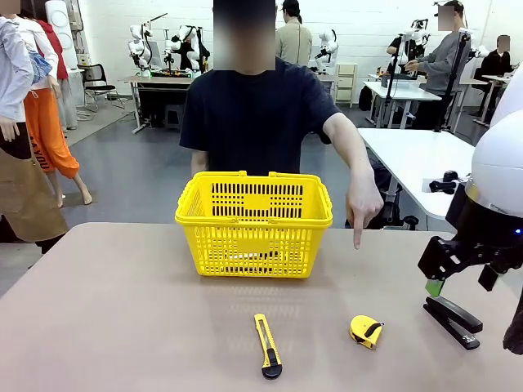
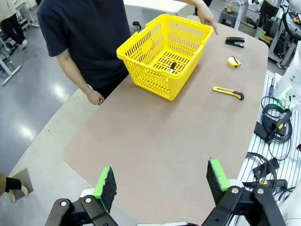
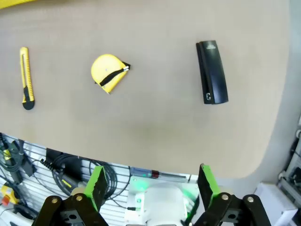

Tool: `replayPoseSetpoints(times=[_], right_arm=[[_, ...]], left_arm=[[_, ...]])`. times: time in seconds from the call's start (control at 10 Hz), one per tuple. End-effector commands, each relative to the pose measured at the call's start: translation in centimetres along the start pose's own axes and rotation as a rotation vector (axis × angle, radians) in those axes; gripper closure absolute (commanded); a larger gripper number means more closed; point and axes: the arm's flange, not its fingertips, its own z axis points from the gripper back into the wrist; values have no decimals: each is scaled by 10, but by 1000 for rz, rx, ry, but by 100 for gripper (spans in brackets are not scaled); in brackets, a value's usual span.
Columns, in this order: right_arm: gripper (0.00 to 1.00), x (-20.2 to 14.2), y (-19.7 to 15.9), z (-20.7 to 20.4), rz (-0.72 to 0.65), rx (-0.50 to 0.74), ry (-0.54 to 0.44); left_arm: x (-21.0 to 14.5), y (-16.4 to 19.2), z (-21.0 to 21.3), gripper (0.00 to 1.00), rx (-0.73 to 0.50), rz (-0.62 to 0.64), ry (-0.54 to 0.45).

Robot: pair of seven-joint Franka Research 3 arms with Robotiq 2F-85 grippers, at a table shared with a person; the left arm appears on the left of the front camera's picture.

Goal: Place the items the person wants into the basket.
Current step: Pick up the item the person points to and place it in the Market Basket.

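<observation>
While the tape measure [image 1: 366, 331] is lying on the near right part of the counter [image 1: 122, 327], the utility knife [image 1: 266, 345] is lying to its left and the stapler [image 1: 452, 321] to its right. All three are sitting well apart, with bare counter around each. The near edge is running close behind them, and the stapler is lying near the right edge.

Farther off, the basket [image 1: 245, 249] is standing at the far middle of the counter, just in front of the person [image 1: 253, 114]. Something small and dark is lying on its floor, too small to tell what. The whole left half of the counter is lying open.

The person's hand [image 1: 362, 208] is hanging just right of the basket, index finger pointing straight down, above the counter beyond the tape measure and not touching anything.

The right arm's fingers [image 1: 434, 287] are hovering high above the near right part of the counter, short of the stapler, pointing downward. They are spreading wide and gripping nothing. The left arm's fingers [image 2: 106, 184] are hanging off the left end of the counter, also spreading wide and gripping nothing, looking across the bare surface toward the basket.
</observation>
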Motion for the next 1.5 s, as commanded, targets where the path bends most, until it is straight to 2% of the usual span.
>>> replayPoseSetpoints(times=[0.0,0.6,0.7,0.9,1.1,1.4], right_arm=[[0,-5,-1,5,-6,-7,-1],[0,-2,-1,5,0,4,-11],[0,11,27,-10,65,-21,73],[0,30,66,-30,236,-135,42],[0,48,86,-55,335,-166,54],[0,59,96,-86,493,-152,118]], left_arm=[[-1,1,1,0,8,-10,-12],[-1,1,1,0,8,-10,-12],[-1,1,1,0,8,-10,-12],[-1,1,1,0,8,-10,-12],[-1,1,1,0,8,-10,-12],[-1,1,1,0,8,-10,-12]])
